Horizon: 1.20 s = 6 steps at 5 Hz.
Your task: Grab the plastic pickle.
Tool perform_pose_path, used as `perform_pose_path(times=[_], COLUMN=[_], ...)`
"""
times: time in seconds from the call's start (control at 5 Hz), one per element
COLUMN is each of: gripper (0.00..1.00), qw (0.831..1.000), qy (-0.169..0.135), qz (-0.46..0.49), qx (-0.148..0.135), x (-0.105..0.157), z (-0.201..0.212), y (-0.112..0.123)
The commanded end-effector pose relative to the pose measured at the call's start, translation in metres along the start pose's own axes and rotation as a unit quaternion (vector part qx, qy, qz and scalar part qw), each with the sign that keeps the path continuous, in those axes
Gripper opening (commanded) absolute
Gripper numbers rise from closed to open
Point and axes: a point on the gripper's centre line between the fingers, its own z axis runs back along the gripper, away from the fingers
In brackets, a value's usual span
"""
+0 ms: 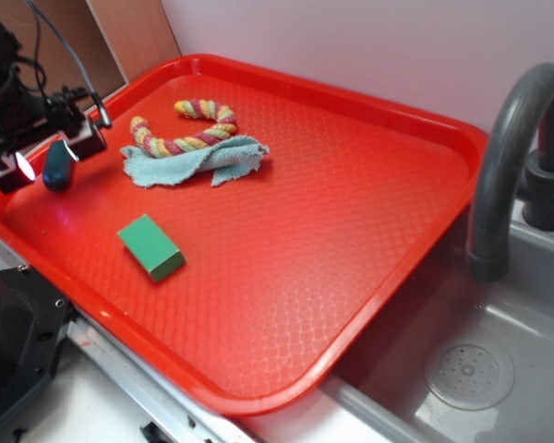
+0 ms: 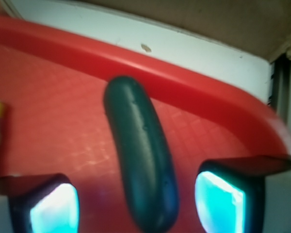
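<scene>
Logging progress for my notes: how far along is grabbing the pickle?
Done: the claw is lined up, open, with the plastic pickle between its fingers. In hand: nothing gripped; gaps show on both sides. Left: close and lift it off the red tray.

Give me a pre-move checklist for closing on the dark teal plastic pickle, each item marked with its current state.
1. Dark teal oblong plastic pickle sits between the two fingers: ok, wrist view shows it in the gap.
2. Gripper open: ok, there is a gap on each side of the pickle.
3. Finger pads level with the pickle's body: cannot tell, depth is unclear.
4. Pickle centred: roughly ok, though it runs at a slight slant across the gap.
5. Clearance from the red plastic tray's raised rim: ok, the rim lies beyond the pickle's far end.
6. Bright green rectangular block and light blue cloth out of the way: ok, both lie apart from the gripper.
</scene>
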Motion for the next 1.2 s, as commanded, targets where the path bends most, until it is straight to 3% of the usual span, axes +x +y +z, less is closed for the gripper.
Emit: perform_pose_path(times=[0.0, 0.2, 0.6, 0.8, 1.0], gripper=[0.74, 0.0, 0.0, 0.0, 0.0], qw=[1.0, 0.999, 0.997, 0.989, 0.981], qy=[-0.003, 0.012, 0.025, 0.041, 0.038], qz=[-0.018, -0.03, -0.046, -0.126, -0.17], qx=[-0.024, -0.042, -0.048, -0.06, -0.081], x=[0.009, 0.008, 0.018, 0.017, -0.003], z=[-0.021, -0.025, -0.015, 0.028, 0.073], y=[0.001, 0.0, -0.015, -0.047, -0.07])
